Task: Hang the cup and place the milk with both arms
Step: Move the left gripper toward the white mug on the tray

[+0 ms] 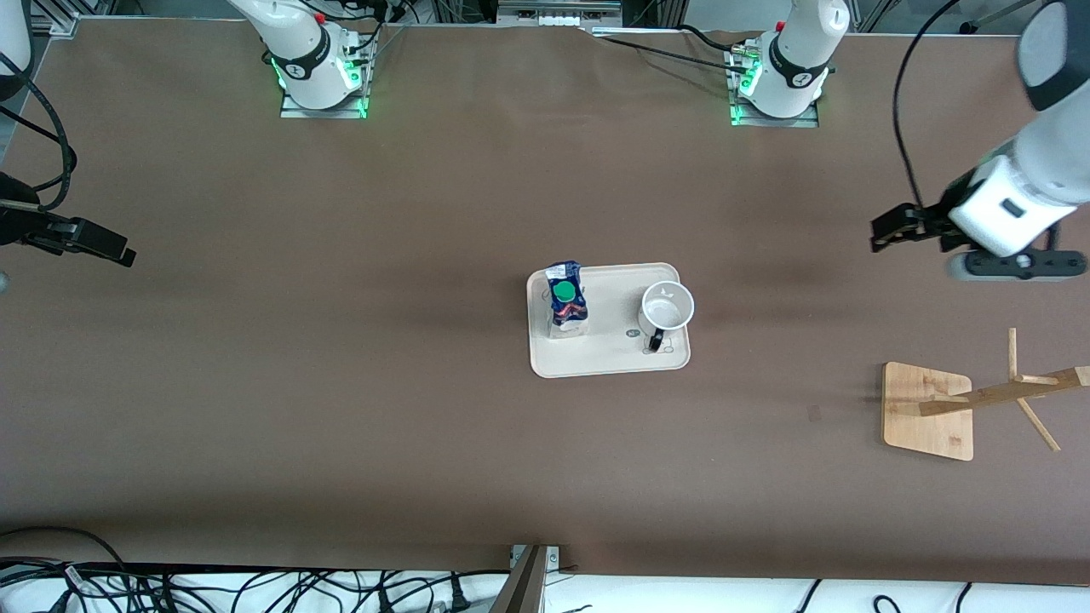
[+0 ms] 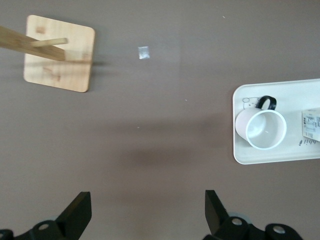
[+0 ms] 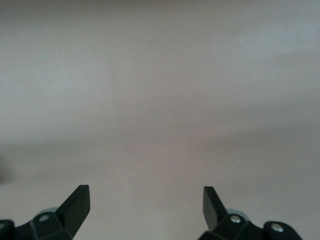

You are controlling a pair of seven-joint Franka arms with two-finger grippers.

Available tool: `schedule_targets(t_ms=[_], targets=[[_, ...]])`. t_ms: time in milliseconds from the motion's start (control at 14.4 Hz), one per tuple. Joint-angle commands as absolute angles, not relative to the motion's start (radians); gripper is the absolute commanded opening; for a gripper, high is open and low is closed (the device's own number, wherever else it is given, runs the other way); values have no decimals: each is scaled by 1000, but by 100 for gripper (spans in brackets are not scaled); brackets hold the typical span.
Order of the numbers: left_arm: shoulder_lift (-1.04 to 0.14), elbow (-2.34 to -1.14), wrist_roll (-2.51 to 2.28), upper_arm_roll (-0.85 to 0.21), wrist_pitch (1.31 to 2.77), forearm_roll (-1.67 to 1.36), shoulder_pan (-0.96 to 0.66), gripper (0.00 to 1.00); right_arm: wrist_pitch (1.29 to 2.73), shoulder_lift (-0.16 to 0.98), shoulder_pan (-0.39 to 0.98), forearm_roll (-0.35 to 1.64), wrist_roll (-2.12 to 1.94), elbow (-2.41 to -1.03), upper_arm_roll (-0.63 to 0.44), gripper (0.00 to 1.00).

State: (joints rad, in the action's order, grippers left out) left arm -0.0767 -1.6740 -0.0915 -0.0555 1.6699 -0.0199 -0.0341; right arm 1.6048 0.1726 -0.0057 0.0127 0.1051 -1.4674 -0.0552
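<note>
The cup, white with a black handle, stands upright on a cream tray in the middle of the table. The milk, blue with a green cap, stands on the same tray toward the right arm's end. In the left wrist view the cup shows whole on the tray, and only an edge of the milk is visible. My left gripper hangs open over bare table toward the left arm's end. My right gripper hangs open over bare table at the right arm's end.
A wooden rack with a square base and peg arms stands toward the left arm's end, nearer the front camera than the tray. A small pale patch marks the brown tabletop between rack and tray.
</note>
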Motion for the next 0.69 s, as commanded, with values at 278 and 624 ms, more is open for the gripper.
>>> schedule_targets(t_ms=[278, 624], targets=[[-239, -1695, -196, -109, 1791, -52, -202, 100, 1603, 183, 21, 34, 118, -1447, -43, 100], [-360, -1824, -267, -172, 2052, -52, -290, 100, 1605, 221, 31, 172, 78, -1448, -37, 100]])
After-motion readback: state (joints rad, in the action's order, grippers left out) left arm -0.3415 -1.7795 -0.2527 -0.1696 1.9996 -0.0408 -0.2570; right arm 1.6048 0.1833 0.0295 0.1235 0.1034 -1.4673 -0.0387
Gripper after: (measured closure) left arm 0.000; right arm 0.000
